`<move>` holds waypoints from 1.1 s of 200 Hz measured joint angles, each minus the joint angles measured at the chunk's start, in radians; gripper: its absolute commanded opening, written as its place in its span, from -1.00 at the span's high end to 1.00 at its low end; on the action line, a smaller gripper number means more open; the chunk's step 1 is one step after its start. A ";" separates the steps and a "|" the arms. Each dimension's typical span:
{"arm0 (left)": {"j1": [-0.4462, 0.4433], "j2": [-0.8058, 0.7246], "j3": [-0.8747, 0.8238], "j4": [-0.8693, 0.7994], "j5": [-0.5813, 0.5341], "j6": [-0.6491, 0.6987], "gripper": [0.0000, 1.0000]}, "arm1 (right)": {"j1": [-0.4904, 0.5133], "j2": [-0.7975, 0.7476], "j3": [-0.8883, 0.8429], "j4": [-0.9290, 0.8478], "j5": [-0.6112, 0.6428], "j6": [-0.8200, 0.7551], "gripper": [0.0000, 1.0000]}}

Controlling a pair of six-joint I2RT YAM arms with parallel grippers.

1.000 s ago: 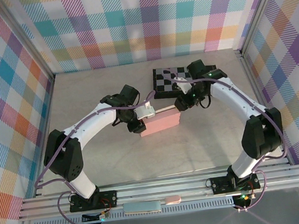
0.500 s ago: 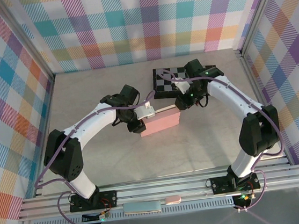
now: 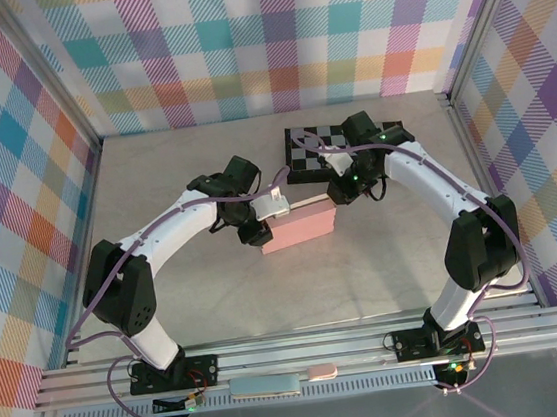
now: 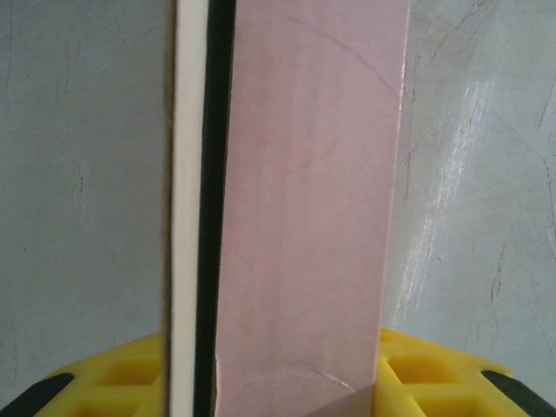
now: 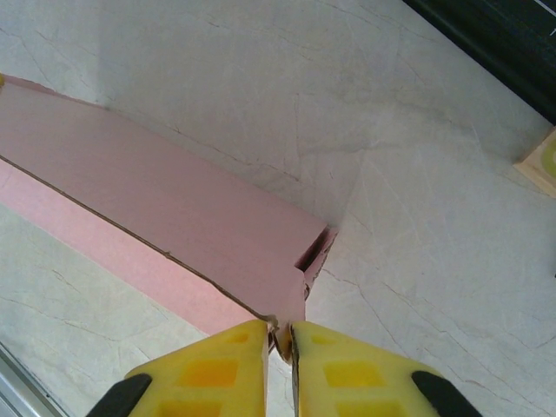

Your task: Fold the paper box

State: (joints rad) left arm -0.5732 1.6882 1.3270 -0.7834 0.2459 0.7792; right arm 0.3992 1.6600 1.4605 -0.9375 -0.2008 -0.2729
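Observation:
The paper box (image 3: 301, 228) is a pale pink shallow box standing on its long edge on the table in front of the chequered board. My left gripper (image 3: 263, 224) holds its left end. In the left wrist view the pink panel (image 4: 308, 200) runs between the yellow fingertips (image 4: 434, 373), with a white edge (image 4: 186, 208) beside it. My right gripper (image 3: 343, 192) is at the box's right end. In the right wrist view its yellow fingers (image 5: 217, 365) are pinched together on the near corner of the box (image 5: 165, 208), and a small flap (image 5: 318, 250) stands slightly ajar at that end.
The black-and-grey chequered board (image 3: 318, 152) lies just behind the right gripper, and its dark edge (image 5: 504, 35) shows at the top right of the right wrist view. Plaid walls enclose the table (image 3: 175, 180) on three sides.
The right gripper's fingers have closed onto the box's right-end corner, and that gripper has stayed about where it was. The left arm and the box have stayed put.

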 measured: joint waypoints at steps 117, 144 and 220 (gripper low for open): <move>0.001 0.005 0.007 -0.001 0.000 -0.004 0.20 | 0.033 0.014 0.027 -0.018 0.064 0.083 1.00; 0.001 0.005 0.007 -0.004 -0.001 -0.005 0.21 | 0.039 0.016 0.036 -0.033 0.068 0.123 1.00; 0.001 0.005 0.007 -0.003 -0.001 -0.011 0.26 | 0.041 0.082 0.135 -0.106 0.061 0.241 1.00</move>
State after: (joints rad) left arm -0.5724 1.6936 1.3342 -0.7868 0.2447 0.7677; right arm 0.4400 1.7424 1.5959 -1.0435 -0.1394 -0.0315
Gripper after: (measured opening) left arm 0.375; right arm 0.042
